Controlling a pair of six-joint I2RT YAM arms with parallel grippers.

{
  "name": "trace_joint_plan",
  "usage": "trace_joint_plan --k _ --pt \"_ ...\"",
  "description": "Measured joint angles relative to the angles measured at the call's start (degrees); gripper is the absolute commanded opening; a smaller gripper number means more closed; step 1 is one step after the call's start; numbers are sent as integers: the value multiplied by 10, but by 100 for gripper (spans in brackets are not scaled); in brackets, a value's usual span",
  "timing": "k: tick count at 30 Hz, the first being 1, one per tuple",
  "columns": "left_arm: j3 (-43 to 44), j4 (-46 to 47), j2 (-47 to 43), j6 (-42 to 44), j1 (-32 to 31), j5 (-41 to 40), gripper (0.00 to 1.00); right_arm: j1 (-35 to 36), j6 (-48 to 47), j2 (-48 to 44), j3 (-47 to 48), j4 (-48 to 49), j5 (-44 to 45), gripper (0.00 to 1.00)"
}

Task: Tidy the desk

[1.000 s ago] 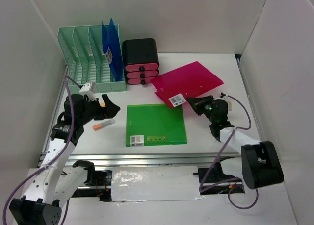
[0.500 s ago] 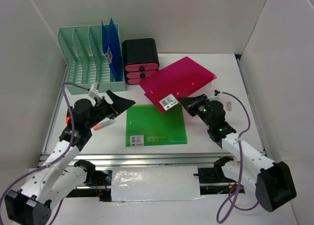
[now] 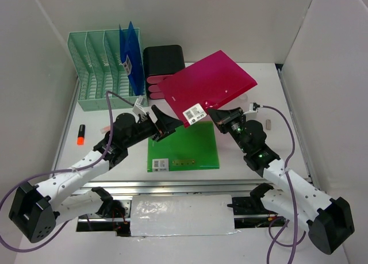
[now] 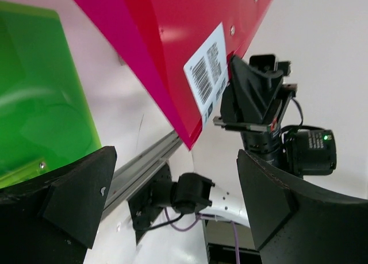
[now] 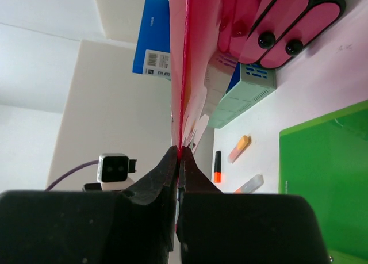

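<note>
Overhead, the tabletop fills the view. It is walled on three sides, with a metal rail along its 6 o'clock edge.

- **Mint file rack**: stands at 10 o'clock. A blue folder stands upright in its rightmost slot, so that part reads as done.
- **Magenta folder**: raised and tilted above the 12 o'clock area, its far edge hanging over the black drawer box. It appears to be mid-transfer.
- **Green folder**: lies flat at centre and is probably yet to be filed.
- **Right claw**: pinched tight on the magenta folder's near edge, beside the barcode label.
- **Left claw**: jaws spread wide and holding nothing. It sits close to the folder's lower corner at 9 o'clock of the right claw, with no contact evident.
- **Orange marker**: lies loose at 9 o'clock.
- **Small pale piece**: lies at 3 o'clock, too small to identify.

On edges and room, a swing toward the rack would likely have to clear the drawer box top and the blue folder's upright edge. The left arm lies across the 8 o'clock approach. Bare surface shows at 3 o'clock and along the rail.
</note>
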Motion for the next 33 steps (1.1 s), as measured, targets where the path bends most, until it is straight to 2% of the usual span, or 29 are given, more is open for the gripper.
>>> trace_joint_plan --k 10,21,31,33 --pt "12 70 42 -16 -1 -26 99 2 5 -1 0 10 -16 0" --pt "12 131 77 -28 -22 -29 99 23 4 3 -40 92 13 0" --pt "14 160 84 -27 -35 -37 86 114 -10 18 -39 120 146 0" --pt "15 160 84 -26 -38 -42 76 123 -8 24 -35 118 169 0"
